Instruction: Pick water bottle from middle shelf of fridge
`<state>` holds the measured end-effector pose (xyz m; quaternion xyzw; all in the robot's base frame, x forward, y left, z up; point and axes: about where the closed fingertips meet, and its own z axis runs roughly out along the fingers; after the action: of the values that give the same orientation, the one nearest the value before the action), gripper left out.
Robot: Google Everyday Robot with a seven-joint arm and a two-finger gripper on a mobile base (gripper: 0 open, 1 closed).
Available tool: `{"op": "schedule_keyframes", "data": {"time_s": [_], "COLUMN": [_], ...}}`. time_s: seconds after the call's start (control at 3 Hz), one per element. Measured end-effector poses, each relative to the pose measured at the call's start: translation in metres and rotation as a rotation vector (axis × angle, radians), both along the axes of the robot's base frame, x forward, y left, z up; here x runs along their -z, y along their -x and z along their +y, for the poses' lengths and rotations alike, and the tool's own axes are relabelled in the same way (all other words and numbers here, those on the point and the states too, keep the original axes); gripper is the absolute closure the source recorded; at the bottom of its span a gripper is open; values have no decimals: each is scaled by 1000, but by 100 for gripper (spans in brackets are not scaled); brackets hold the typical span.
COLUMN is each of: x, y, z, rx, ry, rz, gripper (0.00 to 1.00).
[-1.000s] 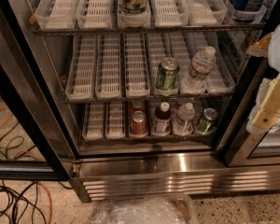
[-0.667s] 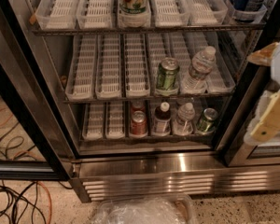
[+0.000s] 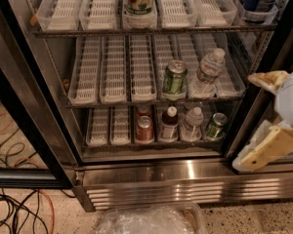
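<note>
The water bottle [image 3: 207, 72] is clear and ribbed with a white cap. It stands at the front of the middle shelf [image 3: 112, 69], in a lane near the right end, right of a green soda can [image 3: 174, 77]. The fridge [image 3: 185, 177] stands open, showing wire racks with white slotted lane trays. My gripper [image 3: 264, 116] is at the right edge of the view, outside the fridge and right of and below the bottle. Its pale fingers [image 3: 266, 79] are spread wide apart and hold nothing.
The bottom shelf holds a red can [image 3: 145, 129], a dark-liquid bottle [image 3: 169, 125], another clear bottle [image 3: 191, 125] and a green can [image 3: 216, 126]. A black door frame [image 3: 24, 130] stands at left. Cables [image 3: 19, 208] lie on the floor. A clear plastic bag [image 3: 146, 221] is at the bottom.
My gripper has moved down and a little left along the right edge. The bottle and cans have not moved.
</note>
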<state>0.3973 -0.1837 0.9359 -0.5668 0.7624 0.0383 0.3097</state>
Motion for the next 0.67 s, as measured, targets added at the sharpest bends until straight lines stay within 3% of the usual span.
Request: {"op": "schedule_keyframes", "data": {"time_s": [0.33,0.67], "x": [6,-7], "y": [6,7], "z": [18,34], "rx": [23,21], "ry": [-154,-235], "rz": [-26,-28], "gripper": [0,0]}}
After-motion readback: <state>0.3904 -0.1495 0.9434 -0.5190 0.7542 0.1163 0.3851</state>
